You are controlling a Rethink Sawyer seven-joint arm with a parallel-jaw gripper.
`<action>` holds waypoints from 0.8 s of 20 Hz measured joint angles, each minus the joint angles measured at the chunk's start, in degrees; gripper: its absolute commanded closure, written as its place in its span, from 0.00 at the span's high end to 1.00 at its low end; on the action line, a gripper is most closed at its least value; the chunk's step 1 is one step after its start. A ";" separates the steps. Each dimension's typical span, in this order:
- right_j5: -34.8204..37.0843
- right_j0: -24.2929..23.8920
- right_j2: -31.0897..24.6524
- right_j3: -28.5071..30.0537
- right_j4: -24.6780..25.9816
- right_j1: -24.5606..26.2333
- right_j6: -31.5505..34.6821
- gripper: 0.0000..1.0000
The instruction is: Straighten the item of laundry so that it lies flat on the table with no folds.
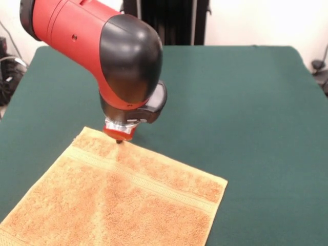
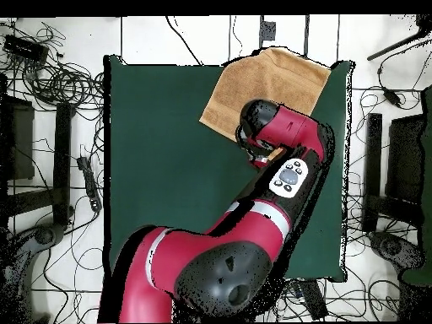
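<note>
The orange-tan terry towel (image 1: 120, 202) lies spread out on the dark green table (image 1: 246, 113) at the picture's lower left, running off the bottom edge, with a woven stripe band near its far end. No tag shows. In the overhead view the towel (image 2: 253, 84) lies at the table's (image 2: 160, 160) top right corner, partly under the arm. My gripper (image 1: 119, 139) points down at a slant on the towel's far edge, close to its far corner, and seems to touch it. The red and black arm hides most of the gripper.
Cables and black stands (image 2: 51, 84) crowd the floor around the table. The robot's black pedestal (image 1: 171, 20) stands at the table's far side. The arm (image 2: 278, 194) stretches across the table's right half in the overhead view.
</note>
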State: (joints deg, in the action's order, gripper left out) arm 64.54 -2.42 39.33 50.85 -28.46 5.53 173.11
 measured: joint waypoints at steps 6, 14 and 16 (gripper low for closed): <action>0.63 0.00 0.28 -0.05 -0.04 0.15 0.00 1.00; 4.64 -0.02 1.58 0.26 -0.02 1.53 0.00 1.00; 5.57 -0.01 1.88 0.28 0.04 1.63 0.00 1.00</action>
State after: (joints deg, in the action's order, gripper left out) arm 70.11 -2.42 41.21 51.14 -28.42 7.15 173.11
